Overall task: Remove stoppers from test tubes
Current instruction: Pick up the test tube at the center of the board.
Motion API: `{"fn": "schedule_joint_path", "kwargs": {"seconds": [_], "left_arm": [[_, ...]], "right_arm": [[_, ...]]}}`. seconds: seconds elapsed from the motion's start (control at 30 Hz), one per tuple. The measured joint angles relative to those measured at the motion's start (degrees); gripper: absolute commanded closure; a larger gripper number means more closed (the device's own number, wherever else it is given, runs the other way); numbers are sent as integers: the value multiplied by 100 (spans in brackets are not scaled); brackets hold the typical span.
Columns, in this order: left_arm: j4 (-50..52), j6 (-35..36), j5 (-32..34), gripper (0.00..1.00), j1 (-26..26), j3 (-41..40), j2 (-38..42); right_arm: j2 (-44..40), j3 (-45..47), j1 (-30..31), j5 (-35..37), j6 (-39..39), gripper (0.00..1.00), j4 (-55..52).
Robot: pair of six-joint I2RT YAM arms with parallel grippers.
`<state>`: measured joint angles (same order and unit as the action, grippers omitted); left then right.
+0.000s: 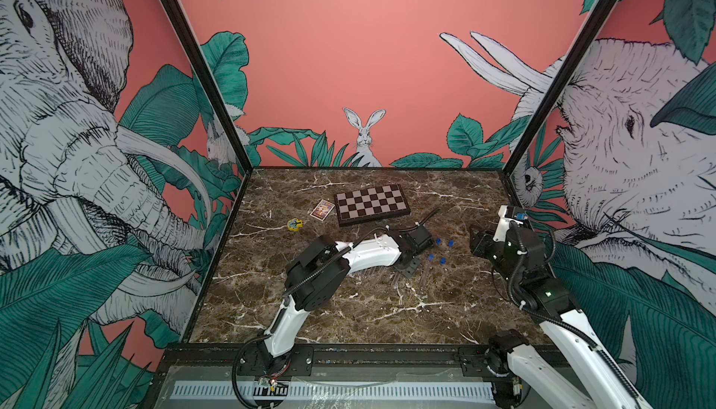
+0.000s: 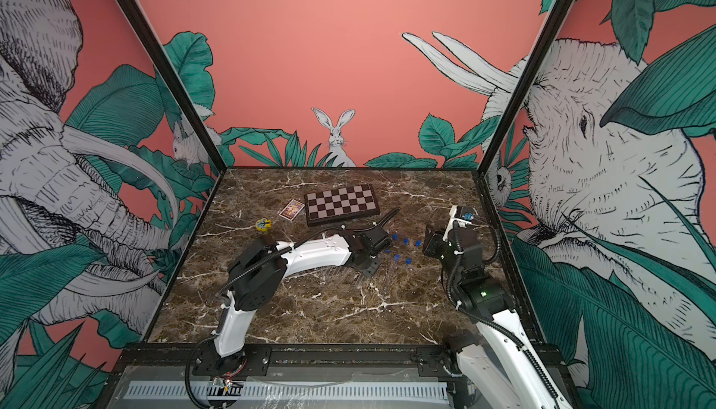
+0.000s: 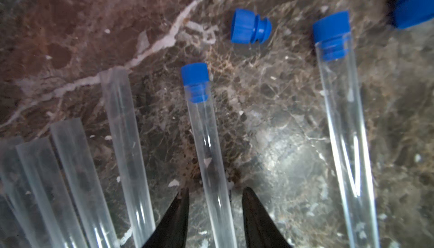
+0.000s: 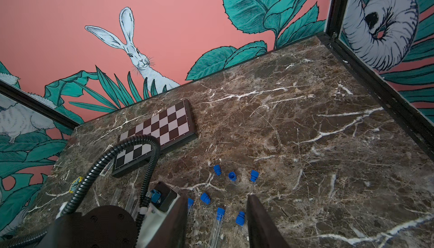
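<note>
Straddling a test tube (image 3: 209, 155) lying lengthwise within the released left claw (image 3: 215, 192), stopper (image 3: 195, 75) end aimed straight away; right claw (image 4: 218, 197) likewise released.

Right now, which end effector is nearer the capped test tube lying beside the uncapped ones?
Left. The left end effector straddles that test tube, fingers either side; the right end effector hangs apart, near the loose stoppers.

Stoppers (image 3: 250, 27): bright blue, solid.
Test tubes (image 3: 211, 152): clear, faint white glints.
Tabletop (image 1: 348, 310): dark brown marble, white veins.
Chessboard (image 1: 371, 203): dark brown and pale checks, dark rim.
Toy (image 1: 295, 224): yellow with some blue.
Walls (image 1: 348, 58): salmon pink; teal leaves, white rabbit in black line.
My left hand (image 3: 215, 194): black fingers.
My arms (image 1: 372, 252): white shells, black joints.
</note>
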<state>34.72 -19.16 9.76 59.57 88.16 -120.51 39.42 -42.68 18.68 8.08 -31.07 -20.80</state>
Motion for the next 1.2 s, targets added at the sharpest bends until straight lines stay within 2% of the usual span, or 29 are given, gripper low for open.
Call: {"fn": "schedule_joint_path", "kwargs": {"seconds": [0.57,1.0,1.1,1.2], "left_arm": [[-31,-149,-227,75,-52,-15,-48],[-37,-179,-155,90,-63,-31,-31],[-79,-114,-68,90,-63,-240,208],[-214,15,-2,90,-63,-575,828]], "right_arm": [[28,0,0,-122,-151,58,-7],[122,52,0,-234,-282,57,13],[190,94,0,-361,-367,57,68],[328,151,0,-562,-487,56,164]]}}
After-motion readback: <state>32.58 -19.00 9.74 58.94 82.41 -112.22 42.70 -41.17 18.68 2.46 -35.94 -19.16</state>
